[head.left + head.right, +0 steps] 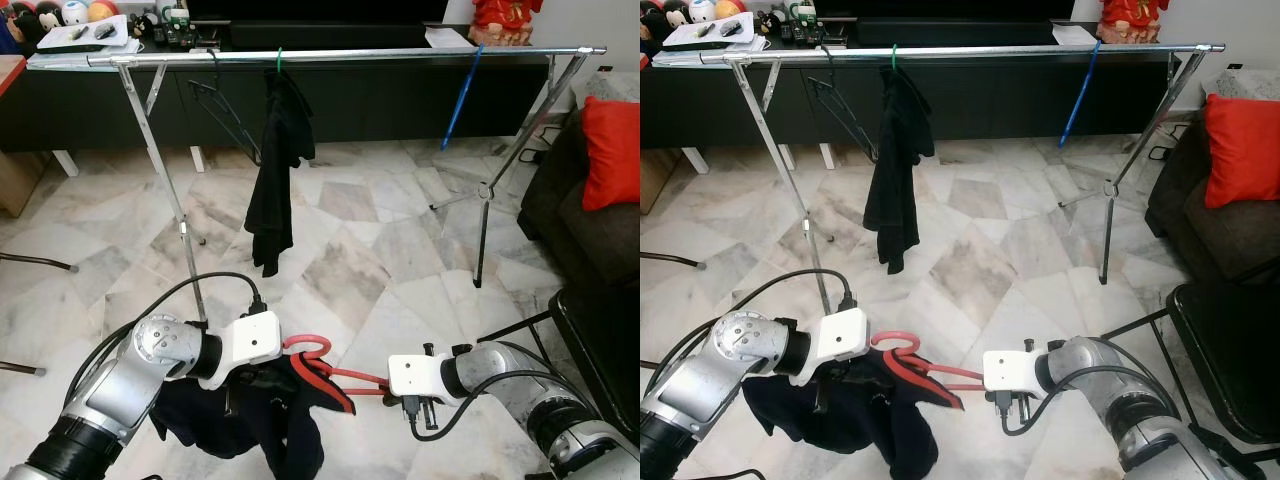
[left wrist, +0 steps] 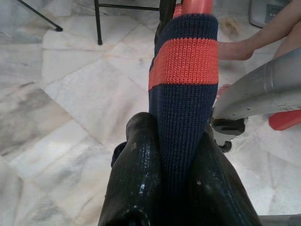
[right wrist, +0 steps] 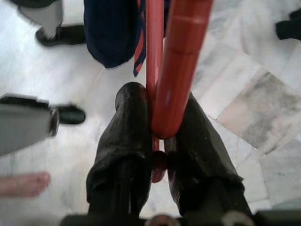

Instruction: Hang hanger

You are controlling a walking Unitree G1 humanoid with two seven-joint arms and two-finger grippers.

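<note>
garment rail [image 1: 400, 53] spans the far side of the floor, well apart from the robot. low in front, the red hanger [image 1: 335, 375] carries a dark garment [image 1: 250, 415]. left hand [image 2: 164, 183] pinches the knit fabric; right hand [image 3: 157, 141] clamps the hanger's bar. step in hand: carrying. next move likely calls for approaching the rail, lifting and hooking on.

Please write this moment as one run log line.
left gripper: shut on sweater | right gripper: shut on red hanger | rail: not reached
</note>
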